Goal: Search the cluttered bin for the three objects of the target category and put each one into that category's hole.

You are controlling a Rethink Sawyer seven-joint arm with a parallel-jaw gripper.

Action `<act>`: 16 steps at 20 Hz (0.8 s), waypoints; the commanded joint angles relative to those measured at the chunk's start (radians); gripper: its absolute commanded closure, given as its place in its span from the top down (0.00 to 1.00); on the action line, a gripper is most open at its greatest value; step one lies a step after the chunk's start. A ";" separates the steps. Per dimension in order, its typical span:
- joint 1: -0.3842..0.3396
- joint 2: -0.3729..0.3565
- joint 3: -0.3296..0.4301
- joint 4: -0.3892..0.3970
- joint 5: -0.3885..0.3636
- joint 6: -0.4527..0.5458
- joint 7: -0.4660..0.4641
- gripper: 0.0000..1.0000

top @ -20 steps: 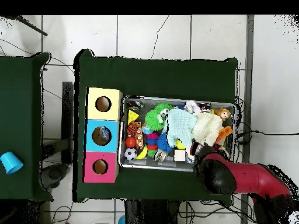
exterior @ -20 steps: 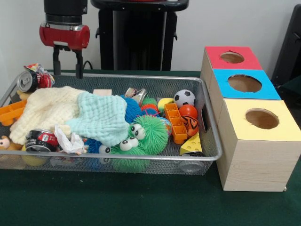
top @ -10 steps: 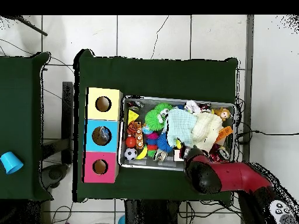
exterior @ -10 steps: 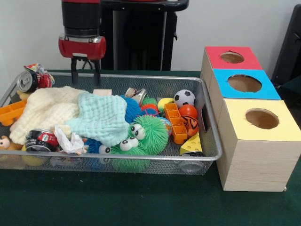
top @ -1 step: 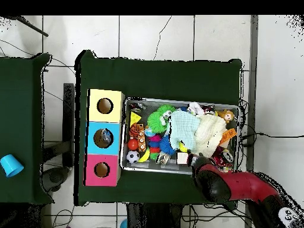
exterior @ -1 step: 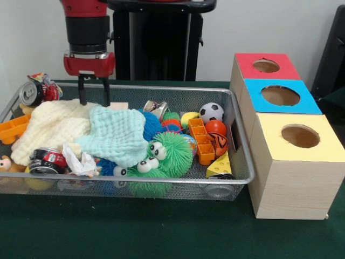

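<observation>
My gripper (exterior @ -1 step: 94,97) hangs open over the far edge of a cream cloth (exterior @ -1 step: 51,127), with nothing between its fingers. A small wooden block (exterior @ -1 step: 117,106) lies just to its left. The wire bin (exterior @ -1 step: 240,141) also holds a mint cloth (exterior @ -1 step: 118,135), a green fuzzy toy with eyes (exterior @ -1 step: 170,154), a soccer ball (exterior @ -1 step: 211,112), an orange ball (exterior @ -1 step: 215,127), a cheese wedge (exterior @ -1 step: 220,164), an orange brick (exterior @ -1 step: 200,140) and crushed cans (exterior @ -1 step: 31,93) (exterior @ -1 step: 46,161). In the overhead view the red arm (top @ -1 step: 231,185) covers the gripper at the bin's lower edge (top @ -1 step: 160,170).
A wooden box stands against the bin's left side, with a red-topped hole (exterior @ -1 step: 266,66), a blue-topped hole (exterior @ -1 step: 280,95) and a yellow-topped hole (exterior @ -1 step: 300,136). A blue cup (top @ -1 step: 8,165) sits on a separate table at the overhead view's left.
The gripper has moved left along the bin's far rim and come down, from above the rim to just over the cream cloth. It stays open; the objects have not moved.
</observation>
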 commanded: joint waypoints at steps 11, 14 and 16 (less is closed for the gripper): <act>-0.061 0.051 0.063 -0.053 -0.130 0.029 -0.092 1.00; -0.027 0.063 0.025 -0.067 -0.149 0.007 -0.053 1.00; -0.006 0.072 0.001 -0.078 -0.162 -0.009 -0.029 1.00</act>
